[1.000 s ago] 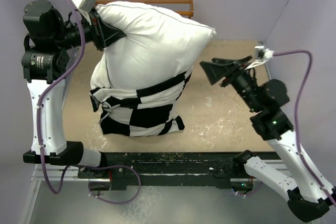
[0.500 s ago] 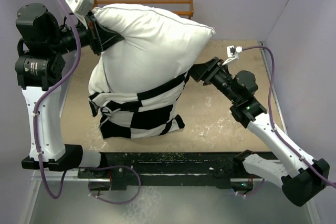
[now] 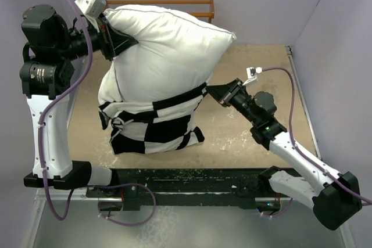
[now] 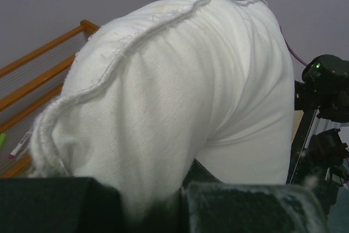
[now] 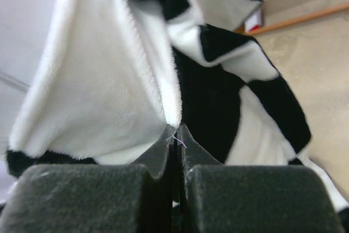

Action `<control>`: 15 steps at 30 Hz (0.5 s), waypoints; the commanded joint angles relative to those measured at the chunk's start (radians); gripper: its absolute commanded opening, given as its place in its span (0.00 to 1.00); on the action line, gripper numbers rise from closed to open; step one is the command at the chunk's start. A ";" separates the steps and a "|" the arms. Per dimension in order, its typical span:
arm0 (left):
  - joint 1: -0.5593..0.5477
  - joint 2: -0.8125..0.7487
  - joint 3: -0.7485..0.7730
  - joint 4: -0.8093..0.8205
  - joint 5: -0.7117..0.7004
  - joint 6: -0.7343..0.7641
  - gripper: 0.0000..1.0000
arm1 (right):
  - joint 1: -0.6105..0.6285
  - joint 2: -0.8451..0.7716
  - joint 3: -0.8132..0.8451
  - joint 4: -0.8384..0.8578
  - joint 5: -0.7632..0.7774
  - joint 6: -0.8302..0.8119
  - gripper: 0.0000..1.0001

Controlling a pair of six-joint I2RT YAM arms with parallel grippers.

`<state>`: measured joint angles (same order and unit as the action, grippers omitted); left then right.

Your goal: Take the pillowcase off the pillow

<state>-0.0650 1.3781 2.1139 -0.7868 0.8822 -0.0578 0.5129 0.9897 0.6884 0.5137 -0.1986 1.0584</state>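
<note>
Right end effector moved in, pinching pillowcase edge, left end effector clamped on pillow corner

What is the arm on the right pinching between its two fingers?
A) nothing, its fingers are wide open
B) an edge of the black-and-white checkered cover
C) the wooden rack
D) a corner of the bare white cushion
B. The right wrist view shows the right gripper closed on a fleecy edge of the checkered pillowcase. The left gripper is the one holding the bare white pillow.
</note>
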 commanded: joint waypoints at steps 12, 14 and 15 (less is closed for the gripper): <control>0.004 -0.070 0.043 0.243 -0.142 -0.057 0.00 | 0.274 0.389 -0.221 -0.021 0.347 -0.007 0.00; 0.004 -0.063 0.061 0.253 -0.168 -0.059 0.00 | 0.307 0.448 -0.233 -0.029 0.400 0.007 0.00; 0.004 -0.059 0.073 0.255 -0.183 -0.059 0.00 | 0.325 0.476 -0.240 -0.034 0.427 0.014 0.00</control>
<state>-0.0681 1.3701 2.1136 -0.7811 0.8093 -0.0944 0.7799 1.3472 0.5102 0.6571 0.0719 1.0786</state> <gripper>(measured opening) 0.153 0.005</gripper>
